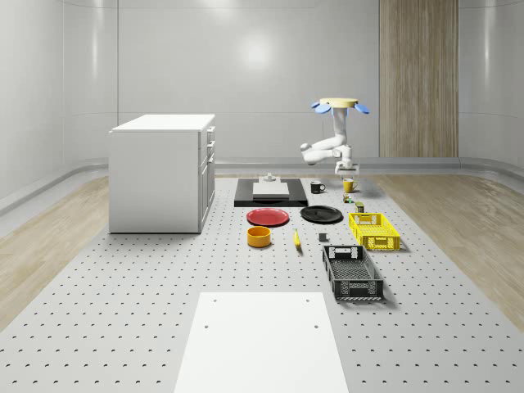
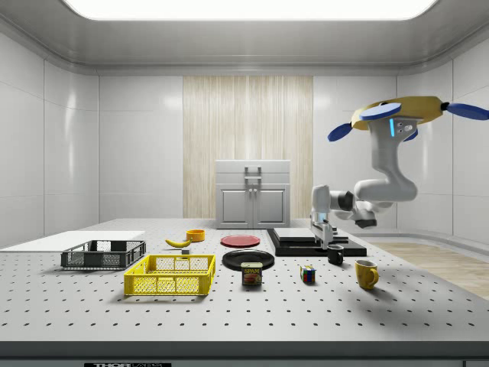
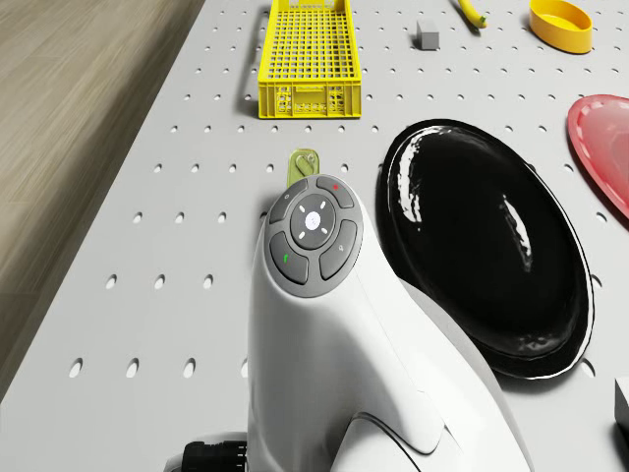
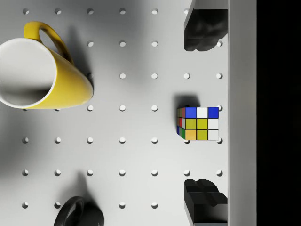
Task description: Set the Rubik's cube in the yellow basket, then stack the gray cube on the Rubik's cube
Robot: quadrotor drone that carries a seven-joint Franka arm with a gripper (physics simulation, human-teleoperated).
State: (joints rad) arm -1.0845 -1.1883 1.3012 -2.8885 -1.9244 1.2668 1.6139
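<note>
I see the drone (image 2: pixel 401 113) hovering over the worktop's (image 1: pixel 123 295) far end. My end effector (image 4: pixel 205 114) hangs with fingers spread above the Rubik's cube (image 4: pixel 198 124).

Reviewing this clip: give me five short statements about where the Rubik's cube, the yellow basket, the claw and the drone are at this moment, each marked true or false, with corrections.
1. The multicoloured Rubik's cube lies inside the yellow mesh basket. False: it sits on the perforated table, apart from the basket.
2. The claw is open, with the cube in line between its fingers. True.
3. The claw already grips the cube. False: it hangs above the cube, not touching.
4. A yellow mug stands on the table near the cube. True.
5. The drone rests on the white cabinet. False: it hovers above the table's mug end.
</note>
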